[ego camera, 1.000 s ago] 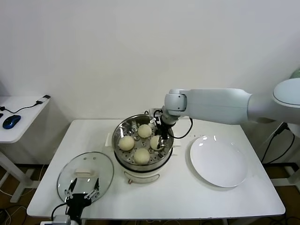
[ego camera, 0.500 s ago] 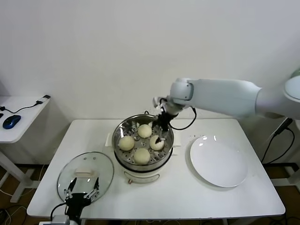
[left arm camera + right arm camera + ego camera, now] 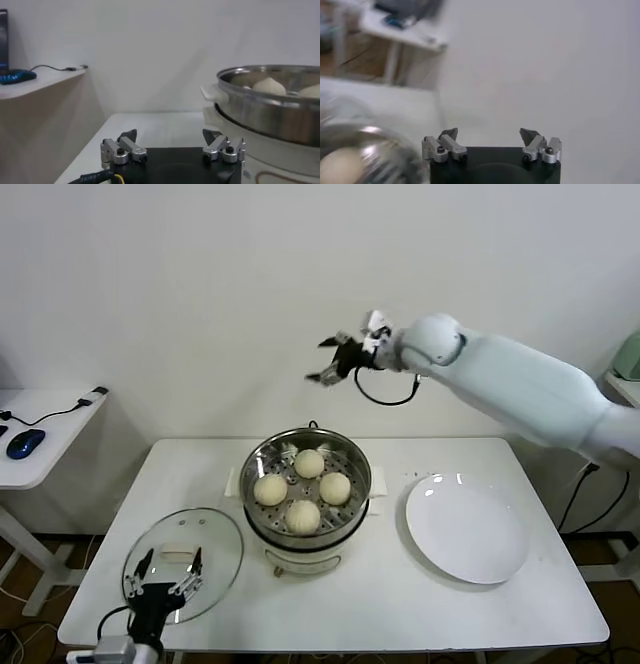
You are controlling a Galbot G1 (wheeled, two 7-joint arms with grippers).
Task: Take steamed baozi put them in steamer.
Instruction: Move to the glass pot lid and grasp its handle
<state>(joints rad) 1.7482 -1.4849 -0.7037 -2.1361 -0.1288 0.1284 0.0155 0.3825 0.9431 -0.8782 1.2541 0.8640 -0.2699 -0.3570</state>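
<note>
1. As you look over the tabletop (image 3: 400, 604), note the steamer (image 3: 262, 462) standing at its middle, between the glass lid (image 3: 225, 536) and the bare white plate (image 3: 467, 528).
2. All four steamed baozi (image 3: 302, 514) lie inside the steamer, so you can judge the loading done; perhaps only the lid is left.
3. Your right gripper (image 3: 334, 361) hangs high above the steamer, jaws spread wide, holding nothing.
4. Your left gripper (image 3: 162, 569) sits low by the lid, spread and empty.
5. Only the left wrist view gives you the basket's side, with bun tops (image 3: 269, 86) peeking over the rim.
</note>
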